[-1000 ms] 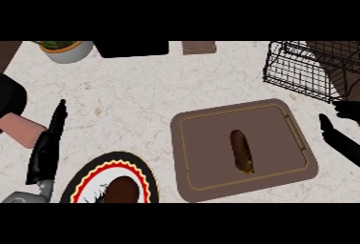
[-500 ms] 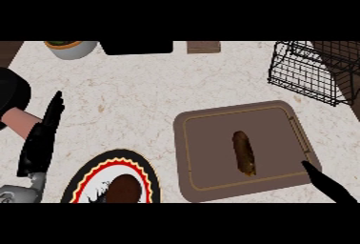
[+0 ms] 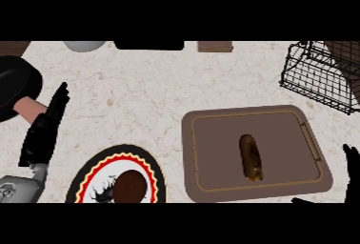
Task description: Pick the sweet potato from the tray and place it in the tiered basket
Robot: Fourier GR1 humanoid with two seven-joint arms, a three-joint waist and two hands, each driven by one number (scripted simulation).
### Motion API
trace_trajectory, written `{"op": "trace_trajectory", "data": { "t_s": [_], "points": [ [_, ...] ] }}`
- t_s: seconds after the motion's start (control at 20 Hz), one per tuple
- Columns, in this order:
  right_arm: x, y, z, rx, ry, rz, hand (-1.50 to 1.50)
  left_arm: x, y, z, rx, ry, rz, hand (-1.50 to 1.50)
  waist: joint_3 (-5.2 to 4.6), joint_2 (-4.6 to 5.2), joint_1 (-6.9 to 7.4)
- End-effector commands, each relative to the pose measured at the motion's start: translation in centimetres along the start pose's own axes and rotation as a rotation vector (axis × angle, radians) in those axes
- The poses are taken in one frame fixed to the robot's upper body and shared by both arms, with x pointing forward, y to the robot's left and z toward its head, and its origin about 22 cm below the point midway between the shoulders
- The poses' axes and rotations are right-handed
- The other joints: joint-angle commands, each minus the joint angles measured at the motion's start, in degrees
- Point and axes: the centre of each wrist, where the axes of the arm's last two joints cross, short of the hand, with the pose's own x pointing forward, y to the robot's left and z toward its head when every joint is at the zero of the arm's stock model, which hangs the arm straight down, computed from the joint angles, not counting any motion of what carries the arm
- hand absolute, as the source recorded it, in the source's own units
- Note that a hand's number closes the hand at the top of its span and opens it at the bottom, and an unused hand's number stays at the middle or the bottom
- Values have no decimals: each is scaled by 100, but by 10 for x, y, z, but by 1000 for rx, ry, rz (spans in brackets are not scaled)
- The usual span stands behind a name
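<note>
The long brown sweet potato (image 3: 250, 157) in the brown rectangular tray (image 3: 211, 143), lower right, looks stiff and light; the spread right hand (image 3: 349, 167) should take its middle.

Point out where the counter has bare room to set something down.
The widest bare patch is mid-counter, bordered by the left hand, the tray, the plate and the wire basket. A narrower strip runs between plate and tray. Lower left is crowded. The tray is bare around the sweet potato.
</note>
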Motion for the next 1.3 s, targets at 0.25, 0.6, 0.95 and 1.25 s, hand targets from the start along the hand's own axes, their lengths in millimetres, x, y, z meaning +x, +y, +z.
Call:
{"op": "trace_trajectory", "data": {
  "t_s": [0.25,0.6,0.95,1.25],
  "points": [
    [98,11,19,31,235,147,-150,6,-3,-8,-50,-2,7,0,52,-10,236],
    [139,35,15,109,342,243,-150,3,-6,-7,-35,-14,6,0,67,-31,151],
    [149,44,16,126,348,303,-150,1,-3,-12,-2,7,3,0,73,-56,50],
    [150,65,15,132,348,346,-150,-8,4,-11,-16,23,4,0,78,-50,57]
  ]
}}
